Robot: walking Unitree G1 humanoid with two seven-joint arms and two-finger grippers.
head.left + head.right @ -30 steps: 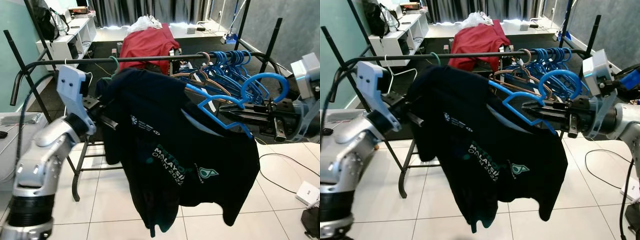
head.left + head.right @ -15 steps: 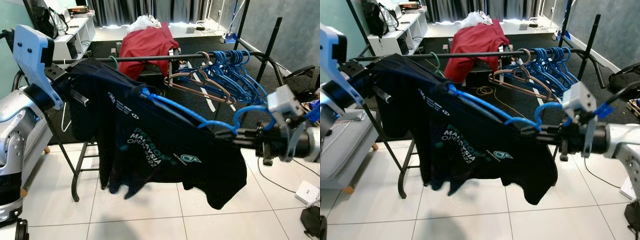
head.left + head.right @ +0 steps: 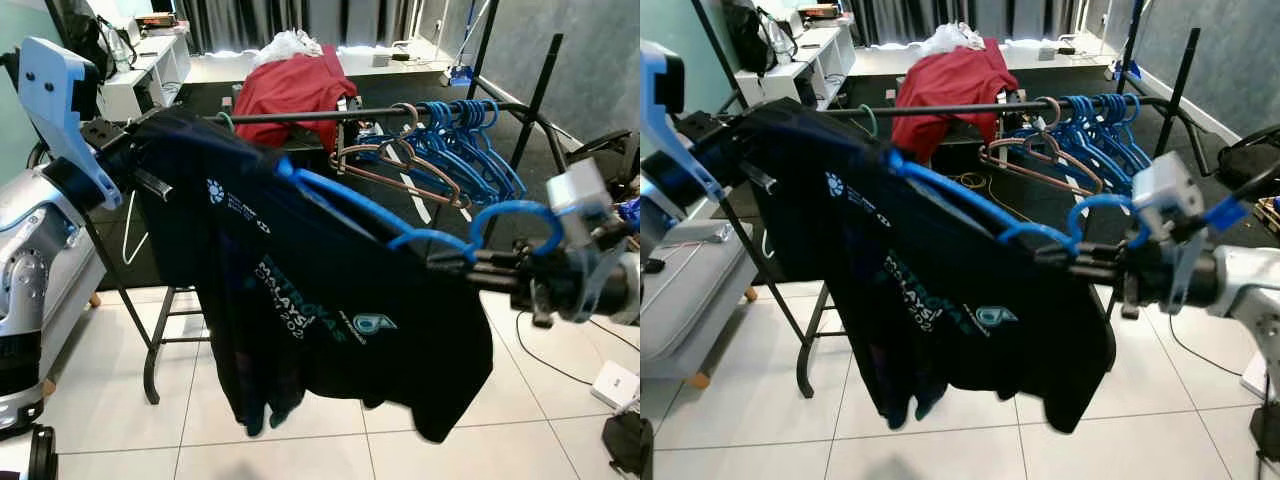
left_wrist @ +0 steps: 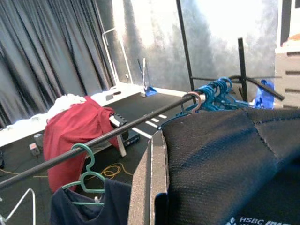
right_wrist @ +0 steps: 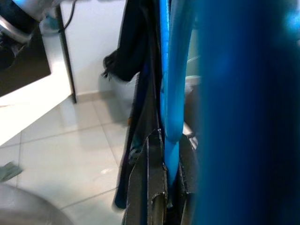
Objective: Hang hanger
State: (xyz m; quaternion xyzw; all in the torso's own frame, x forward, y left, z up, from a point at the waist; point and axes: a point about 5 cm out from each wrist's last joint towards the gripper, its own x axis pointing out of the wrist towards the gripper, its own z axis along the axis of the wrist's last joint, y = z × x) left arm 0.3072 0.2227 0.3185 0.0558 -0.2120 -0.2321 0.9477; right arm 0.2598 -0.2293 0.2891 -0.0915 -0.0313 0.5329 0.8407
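- The left arm (image 3: 25,265) is a rounded silver shell with a black ribbed joint near the bottom edge.
- A pale blue, blocky camera housing (image 3: 52,85) sits on its wrist, above black hardware.
- The right arm (image 3: 1250,285) is silver too, with a light grey box (image 3: 1167,187) on the wrist and a blue strip, perhaps a tag.
- The right fingers (image 5: 152,187) are long, black and flat.

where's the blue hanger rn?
Eye views: the blue hanger carries the black shirt between both grippers, right gripper clamped near its hook, in front of the rail.
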